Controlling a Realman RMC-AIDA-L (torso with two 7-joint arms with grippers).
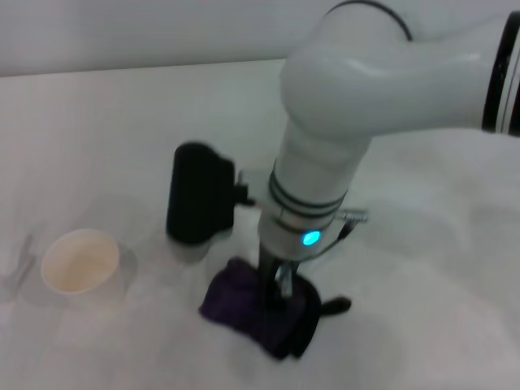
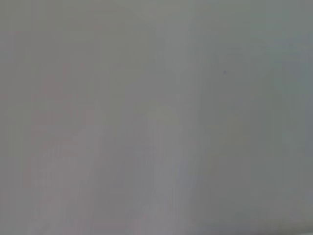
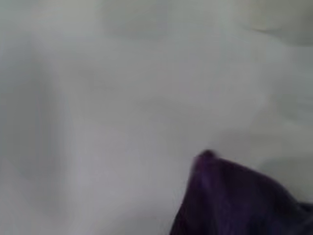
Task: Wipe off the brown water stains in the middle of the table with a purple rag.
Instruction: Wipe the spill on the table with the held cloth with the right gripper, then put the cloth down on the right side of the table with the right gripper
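Observation:
The purple rag lies bunched on the white table near the front middle, its black tail pointing right. My right gripper reaches straight down from the arm and is pressed into the top of the rag, shut on it. The rag's corner also shows in the right wrist view against the white table. The brown water stains do not show in any view; the rag and arm cover the middle of the table. The left gripper is out of view.
A pale cup with tan liquid stands at the front left of the table. The black wrist camera block juts left from my right arm. The left wrist view shows only a plain grey surface.

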